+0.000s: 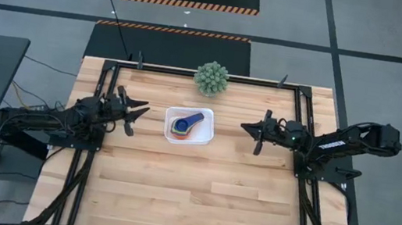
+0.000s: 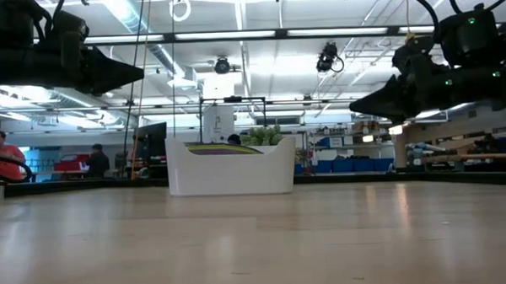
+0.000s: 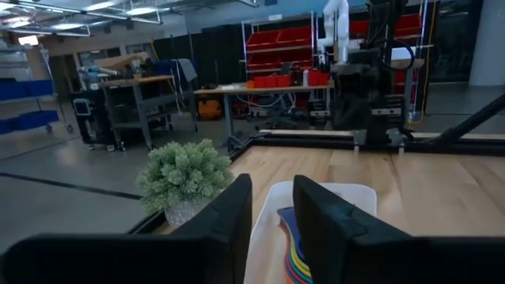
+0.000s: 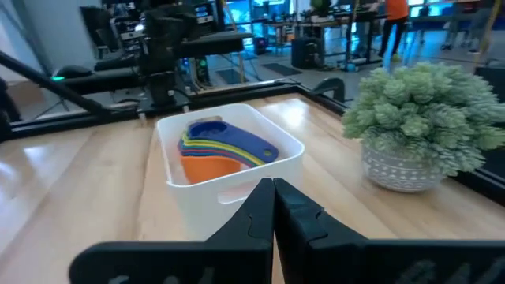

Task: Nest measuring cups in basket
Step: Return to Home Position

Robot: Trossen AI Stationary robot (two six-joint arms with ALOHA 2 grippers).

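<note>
Wooden table (image 1: pixel 173 195), open boards in front. Measuring cups (image 1: pixel 186 123) nested inside basket (image 1: pixel 207 135), mid-table toward rear edge; plant (image 1: pixel 211 78) near, behind. Left gripper (image 3: pixel 272 189) spread, right gripper (image 4: pixel 274 185) pressed together; both raised, flanking basket, well apart from it

Left pincer (image 3: pixel 272 189) hangs high over the desk (image 3: pixel 430 185), fingers parted. Through the gap: the white basket (image 3: pixel 347 194), measuring cups (image 3: pixel 293 254) stacked inside, colours layered. A green plant (image 3: pixel 185 173) stands just beside it.
</note>
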